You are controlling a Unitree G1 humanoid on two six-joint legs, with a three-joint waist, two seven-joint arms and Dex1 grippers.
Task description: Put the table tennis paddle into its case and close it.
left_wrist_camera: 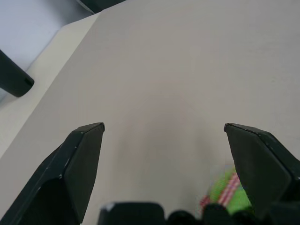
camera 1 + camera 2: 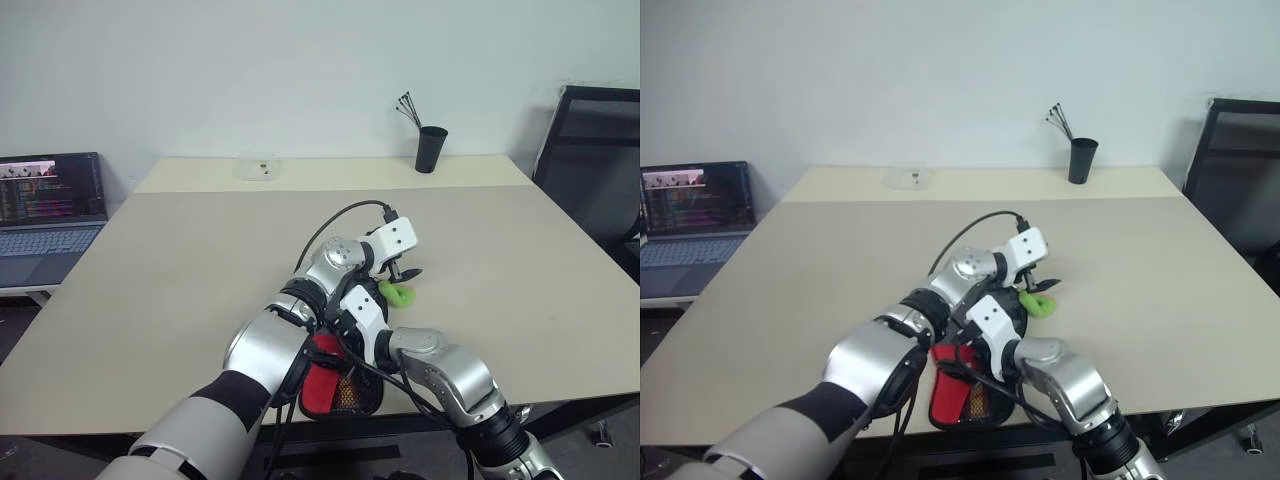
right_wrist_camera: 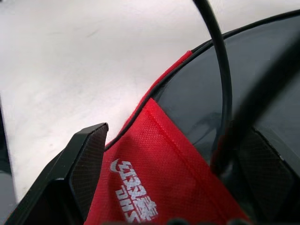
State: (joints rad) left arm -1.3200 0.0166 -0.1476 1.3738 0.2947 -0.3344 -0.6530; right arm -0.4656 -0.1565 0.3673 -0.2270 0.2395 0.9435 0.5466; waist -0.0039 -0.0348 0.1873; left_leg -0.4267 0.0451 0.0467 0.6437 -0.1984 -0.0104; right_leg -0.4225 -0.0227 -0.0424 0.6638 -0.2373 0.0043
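- Right now I am looking down over a beige table (image 2: 180, 260) with both arms crossing close together near its front edge.
- I am seeing the left gripper (image 1: 164, 140) standing wide open and holding nothing, its two black fingers (image 1: 77, 164) spread apart over bare tabletop.
- Just beside that gripper, a green ring tag (image 2: 399, 294) is lying on the table; in the left wrist view it is peeking in as a green blur with a red-and-white strip beside one finger.
- I am seeing the case (image 2: 322, 385) lying flat at the front edge of the table, mostly hidden under my two arms, with its red panel and a bit of mesh pocket showing.
- In the right wrist view the right gripper (image 3: 178, 159) is hovering just over the case, jaws spread and closed on nothing; the red panel with its white logo is sitting between the fingers, and the black fabric is curving away beyond it.
- A black cable is crossing in front of that view, so I cannot tell whether the fingers are touching the fabric.
- I cannot tell where the paddle is, or whether the zip is closed.
- Further off, a black cup (image 2: 431, 148) with thin sticks is standing near the far edge, a small clear dish (image 2: 256, 168) is sitting well to its left, a laptop (image 2: 45, 215) is open on a low stand off the table's left side, and a black chair (image 2: 595, 160) is standing at the right.
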